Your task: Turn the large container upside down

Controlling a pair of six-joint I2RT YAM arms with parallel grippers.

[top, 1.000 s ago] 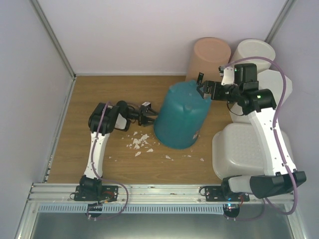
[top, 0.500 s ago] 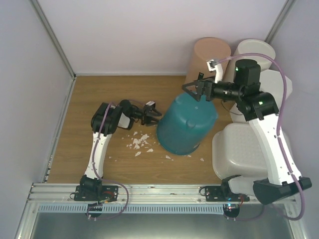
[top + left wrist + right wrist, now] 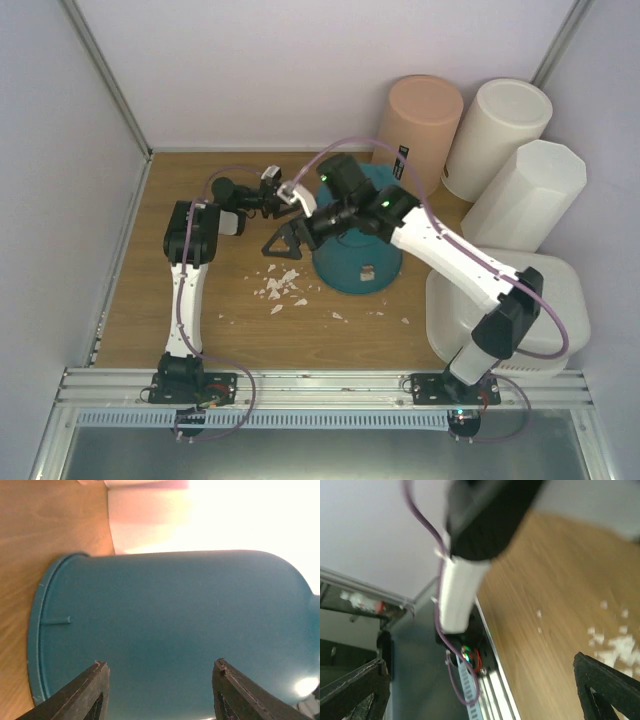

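Note:
A wide white tub [image 3: 447, 300] with rounded corners sits at the table's near right, partly under my right arm. The large container, a teal bin [image 3: 355, 255], stands mouth down at the centre. My right gripper [image 3: 282, 245] is wide open and empty, just left of the teal bin and far from the tub; its wrist view [image 3: 480, 659] shows wood, crumbs and the left arm. My left gripper [image 3: 283, 195] is open and empty, facing the teal bin's side [image 3: 170, 615] with its fingertips [image 3: 100, 667] close to it.
A peach round bin [image 3: 420, 120], a tall round white bin [image 3: 498, 125] and a tall octagonal white bin [image 3: 525, 195] stand at the back right. White crumbs [image 3: 282, 285] lie on the wood left of the teal bin. Walls close in both sides; a metal rail [image 3: 330, 385] runs along the front.
My right arm let go of the teal bin and swung from the back right across to its left. The bin went from tilted to standing mouth down. My left gripper moved back.

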